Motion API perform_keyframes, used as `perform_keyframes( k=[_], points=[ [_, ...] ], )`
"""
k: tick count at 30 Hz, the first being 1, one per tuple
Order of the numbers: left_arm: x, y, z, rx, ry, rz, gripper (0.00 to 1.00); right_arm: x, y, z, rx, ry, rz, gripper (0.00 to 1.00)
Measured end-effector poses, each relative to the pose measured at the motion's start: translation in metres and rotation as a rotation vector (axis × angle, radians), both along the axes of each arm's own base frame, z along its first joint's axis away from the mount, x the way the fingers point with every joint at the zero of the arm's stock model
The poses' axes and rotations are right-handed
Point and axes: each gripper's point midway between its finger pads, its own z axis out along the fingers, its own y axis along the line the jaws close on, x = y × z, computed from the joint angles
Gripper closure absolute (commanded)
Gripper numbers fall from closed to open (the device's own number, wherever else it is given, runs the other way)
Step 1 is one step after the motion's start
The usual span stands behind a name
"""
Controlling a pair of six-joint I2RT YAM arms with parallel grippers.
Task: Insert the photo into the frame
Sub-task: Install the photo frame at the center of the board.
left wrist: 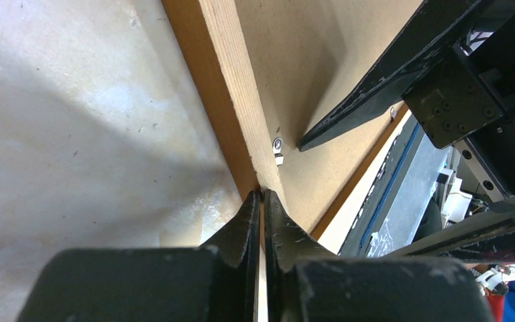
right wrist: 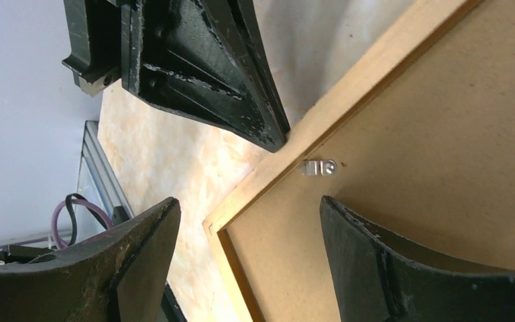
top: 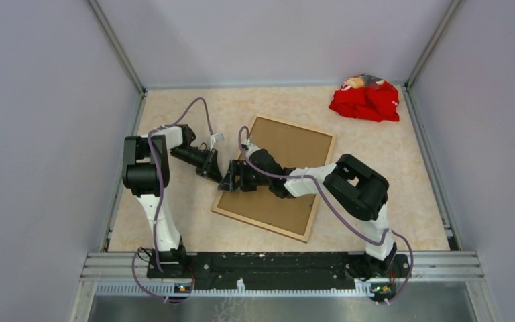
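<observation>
On the mottled beige table (top: 174, 124), near its middle, you have the frame (top: 261, 227) lying flat with its paler wooden back up. It is turned at a slant to the table's edges, and a plain brown backing board (top: 288, 157) fills its opening. Both of your arms meet at the frame's left rail, toward its near corner. Your left gripper (left wrist: 262, 196) is clenched: its two fingers lie closed against each other with only a hairline between them. Their tips touch the pale rail at its outer edge, where the wood meets the table, and nothing shows between them. Just past those tips a small metal clip (right wrist: 318, 168) sits at the rail's inner edge, lying over the backing board. Your right gripper (right wrist: 248, 204) is released, its jaws spread wide and holding nothing. It straddles the rail, one finger over the bare table and the other over the backing board beside the clip. You cannot tell from these views whether either finger touches what is under it. The two grippers face each other across the rail, close but apart. In the far right corner of the table lies a crumpled red cloth (top: 365, 100), well apart from the frame.
</observation>
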Motion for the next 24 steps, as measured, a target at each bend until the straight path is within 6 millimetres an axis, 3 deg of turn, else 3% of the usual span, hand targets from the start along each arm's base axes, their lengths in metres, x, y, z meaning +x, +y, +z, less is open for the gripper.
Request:
perform_keyframes(
  k=[11, 24],
  points=[
    [0.0, 0.0, 0.0, 0.0, 0.0, 0.0, 0.94, 0.0, -0.007, -0.001, -0.009, -0.012, -0.024, 0.23],
    [0.0, 0.0, 0.0, 0.0, 0.0, 0.0, 0.94, 0.007, 0.006, 0.0, 0.012, -0.008, -0.045, 0.24]
  ],
)
